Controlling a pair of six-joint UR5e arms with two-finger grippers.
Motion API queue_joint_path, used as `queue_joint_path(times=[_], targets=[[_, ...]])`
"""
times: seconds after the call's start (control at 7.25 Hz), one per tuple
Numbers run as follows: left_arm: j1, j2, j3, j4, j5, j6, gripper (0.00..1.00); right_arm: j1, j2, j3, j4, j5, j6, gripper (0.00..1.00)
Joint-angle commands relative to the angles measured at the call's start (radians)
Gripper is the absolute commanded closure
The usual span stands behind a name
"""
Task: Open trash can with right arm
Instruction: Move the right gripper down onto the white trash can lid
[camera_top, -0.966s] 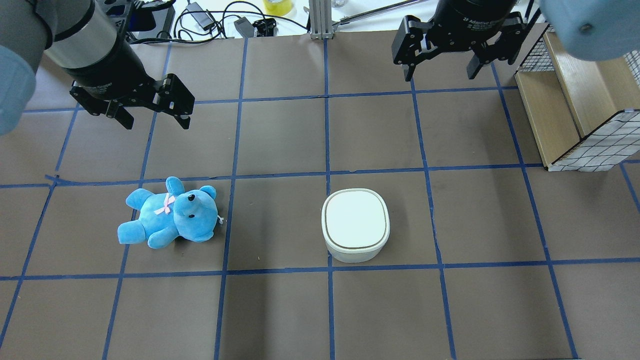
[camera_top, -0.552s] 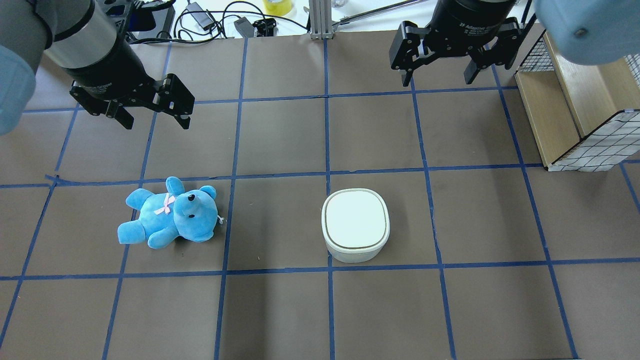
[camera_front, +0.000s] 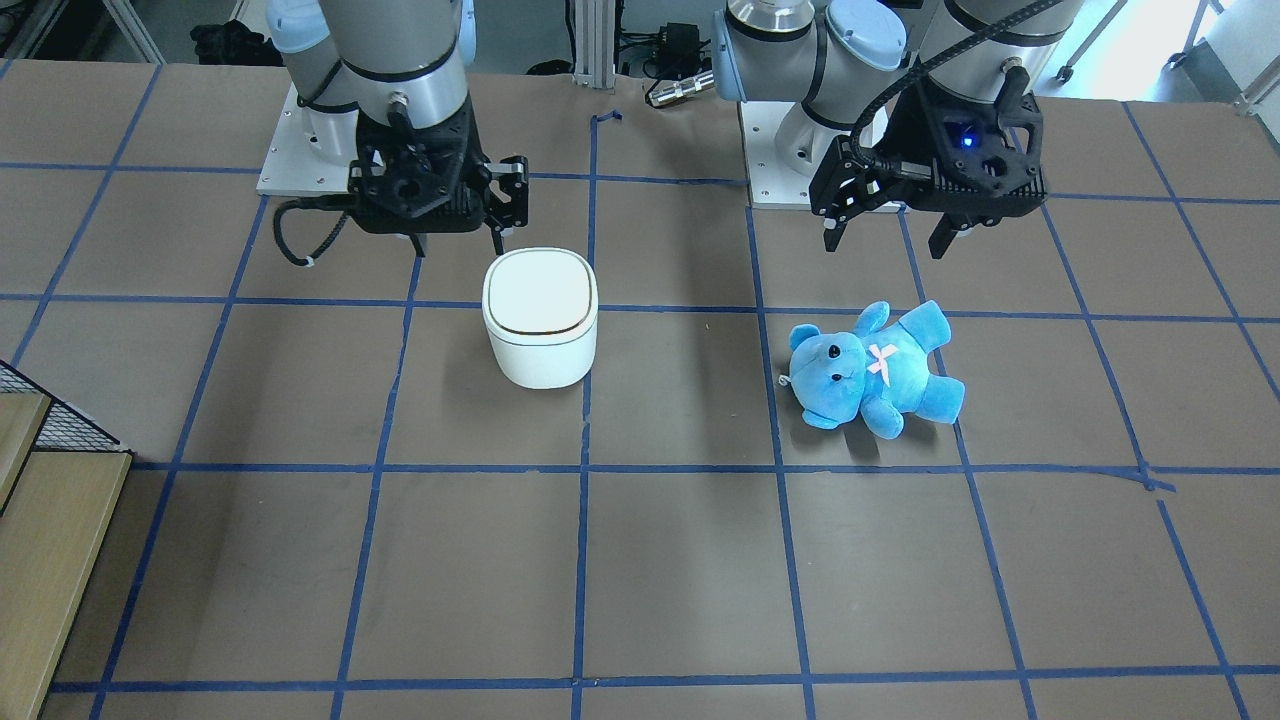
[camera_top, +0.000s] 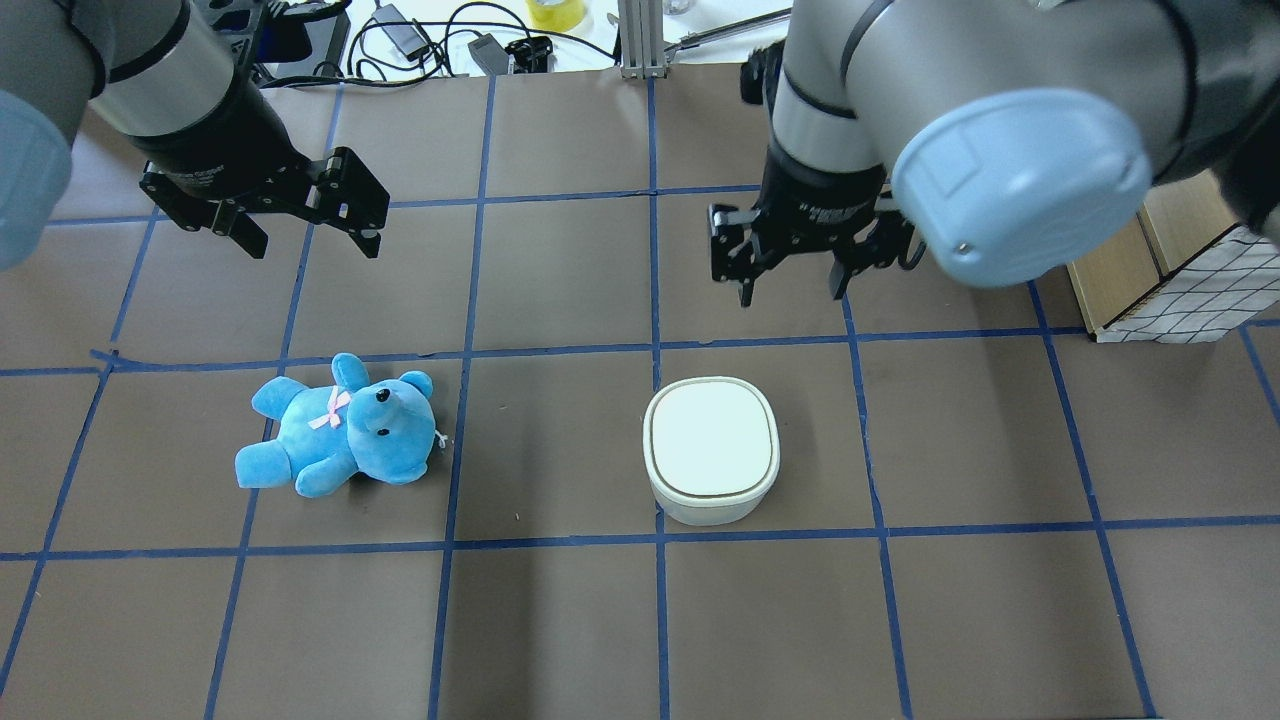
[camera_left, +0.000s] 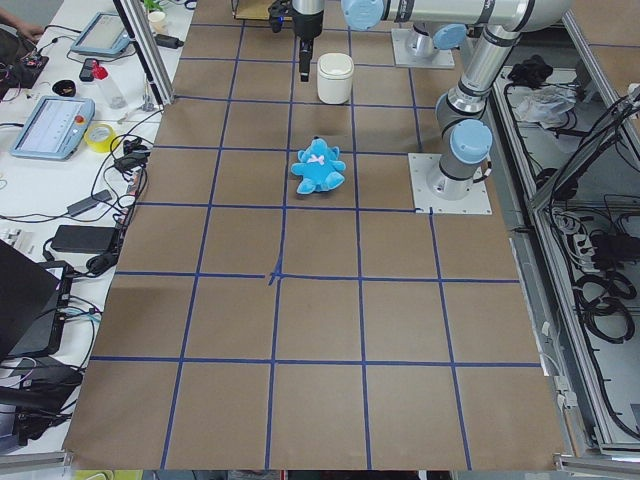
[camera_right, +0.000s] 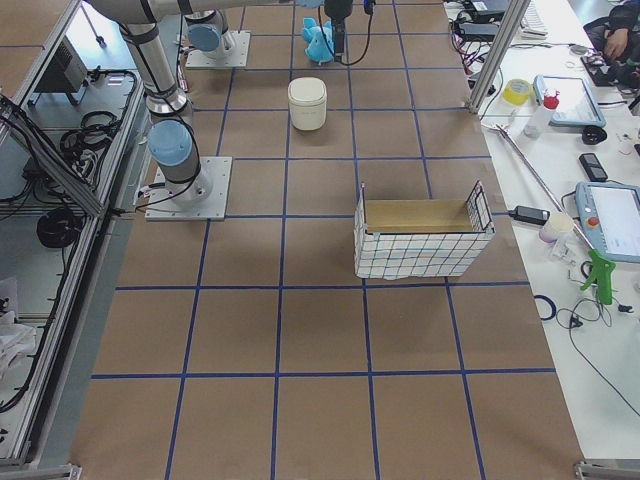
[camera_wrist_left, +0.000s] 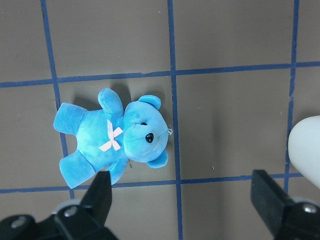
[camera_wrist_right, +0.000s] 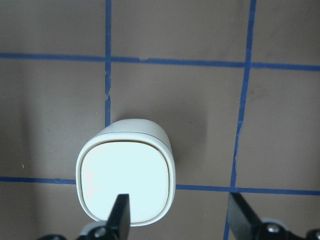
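The white trash can (camera_top: 711, 450) stands on the table with its flat lid shut; it also shows in the front view (camera_front: 540, 315). My right gripper (camera_top: 790, 290) hangs open and empty above the table, close to the can and not touching it (camera_front: 455, 240). In the right wrist view the can (camera_wrist_right: 125, 182) lies below at lower left, with one fingertip (camera_wrist_right: 120, 215) over its lid edge. My left gripper (camera_top: 312, 245) is open and empty, high over the blue teddy bear (camera_top: 340, 430).
A wire-and-wood basket (camera_top: 1170, 270) stands at the table's right side, partly hidden by the right arm. Cables and small gear (camera_top: 420, 40) lie beyond the table's far edge. The teddy (camera_front: 870, 370) lies about two grid squares from the can.
My right arm has swung in from the far right corner toward the middle, and its open gripper now hangs near the can. The left arm, can and teddy have not moved.
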Motion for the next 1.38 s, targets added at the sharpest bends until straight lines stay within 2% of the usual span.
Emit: queue_joint_path(times=[0.0,0.14,0.55,0.97,1.1,1.24], targets=[[0.000,0.000,0.000,0.000,0.000,0.000,0.00,0.027,0.015,0.123,-0.095,0.005,0.015,0.95],[0.000,0.000,0.000,0.000,0.000,0.000,0.00,0.031,0.047,0.163,-0.137,0.005,0.032,1.00],[0.000,0.000,0.000,0.000,0.000,0.000,0.00,0.099,0.058,0.251,-0.237,-0.008,0.127,1.00],[0.000,0.000,0.000,0.000,0.000,0.000,0.00,0.104,0.071,0.303,-0.302,-0.007,0.133,1.00],[0.000,0.000,0.000,0.000,0.000,0.000,0.00,0.104,0.064,0.285,-0.307,-0.010,0.132,0.75],[0.000,0.000,0.000,0.000,0.000,0.000,0.00,0.102,0.043,0.263,-0.304,0.002,0.144,0.01]])
